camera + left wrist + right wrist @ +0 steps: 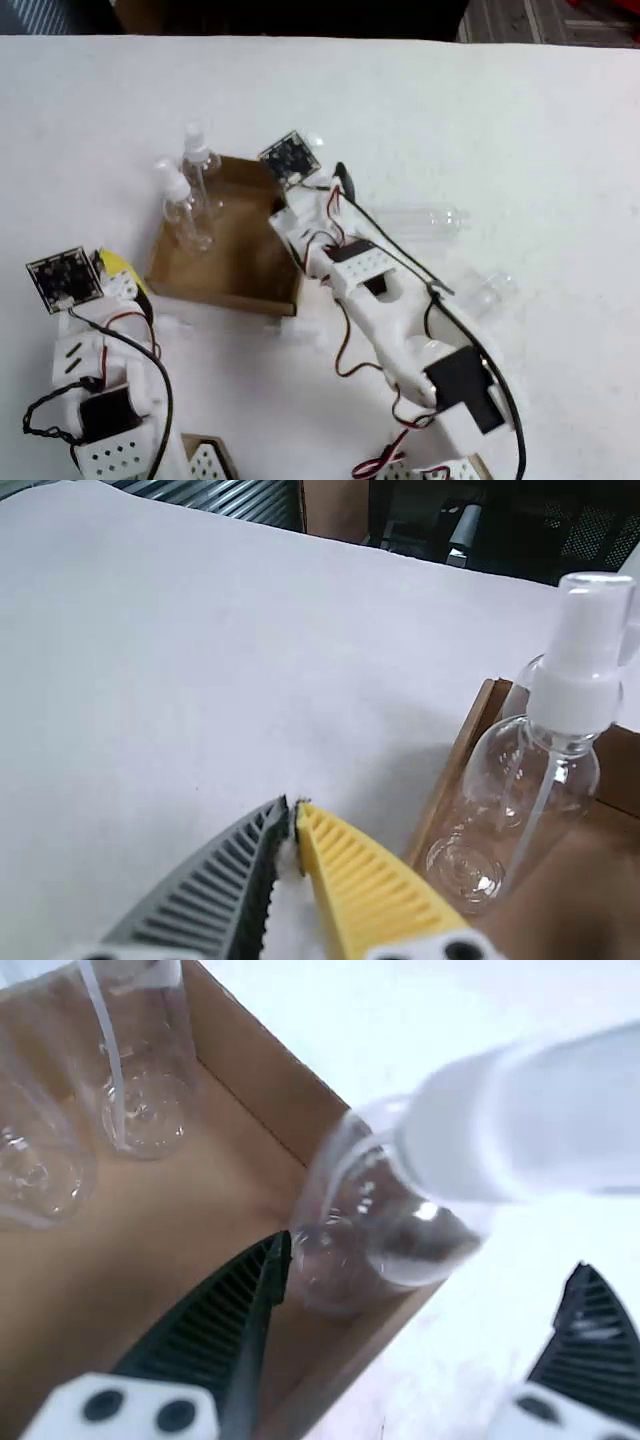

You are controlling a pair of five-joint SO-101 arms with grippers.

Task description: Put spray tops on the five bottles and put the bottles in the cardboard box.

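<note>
Cardboard box [225,295] on a white bench [520,120], a claw at either side of it.
Nearest, the left claw [293,815] sits beside the box's outer wall, its fingers pressed together tip to tip. The right claw [430,1255] gapes wide over the opposite rim, with a tilted bottle [370,1230] between its fingers; whether either finger touches it I cannot tell. To that arm's right, a loose bottle [490,290] and a second loose bottle [432,220] lie on the bench. In the box's far corner two capped bottles [197,165] stand upright, close together.

The white table [500,120] bears the cardboard box [235,262] and two lying clear bottles [430,218].
</note>
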